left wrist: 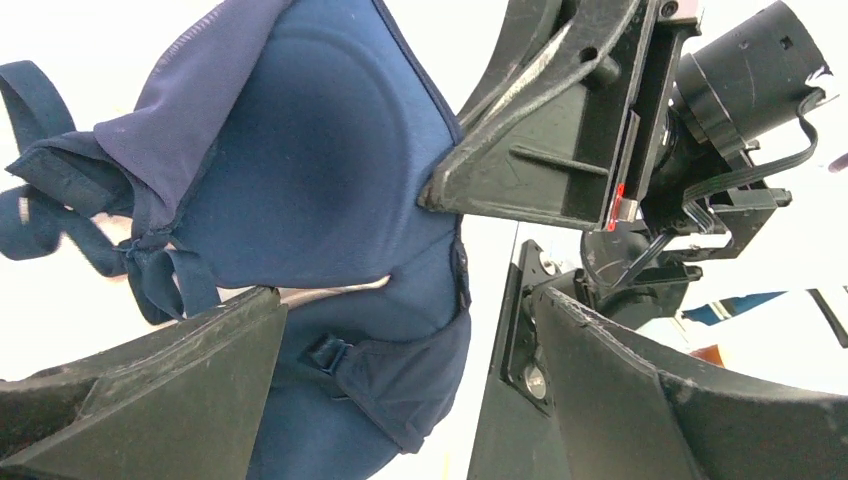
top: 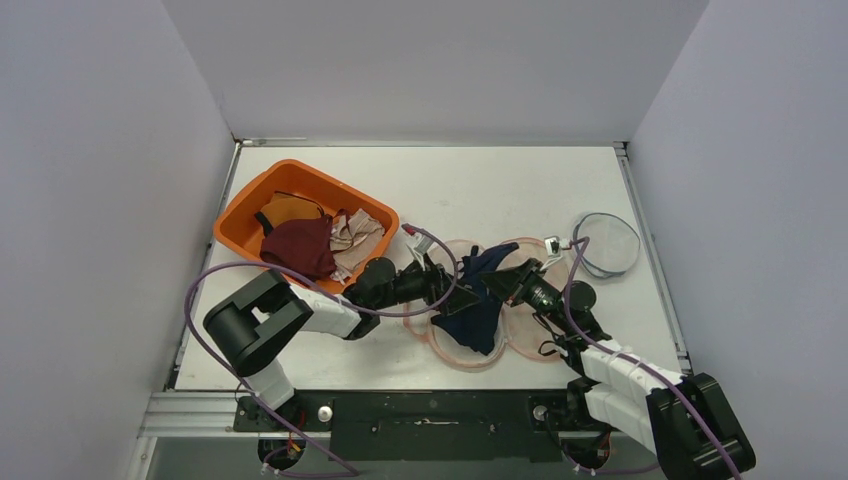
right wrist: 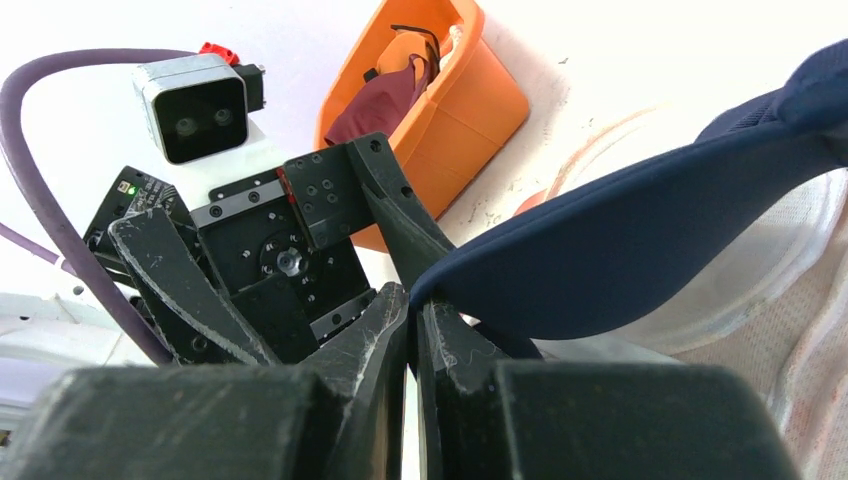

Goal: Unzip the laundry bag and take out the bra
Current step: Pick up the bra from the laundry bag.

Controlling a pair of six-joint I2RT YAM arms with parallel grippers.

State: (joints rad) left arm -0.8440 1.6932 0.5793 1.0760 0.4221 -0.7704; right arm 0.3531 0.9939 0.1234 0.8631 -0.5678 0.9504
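Your right gripper [right wrist: 412, 305] is clamped on the navy bra [left wrist: 300, 170] above the laundry bag [top: 527, 338]; your left gripper [left wrist: 405, 300] gapes wide, apparently empty.

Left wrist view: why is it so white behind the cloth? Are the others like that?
Left wrist: all behind the sharp navy bra is blown out to white. Right wrist: same glare up top, its own jaws soft at the bottom, orange bin crisp. Top external: even light, faint shadows.

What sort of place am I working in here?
Probably a lab test cell, not a laundry room: blank white walls box in a white table, and an orange bin holds the clothes.
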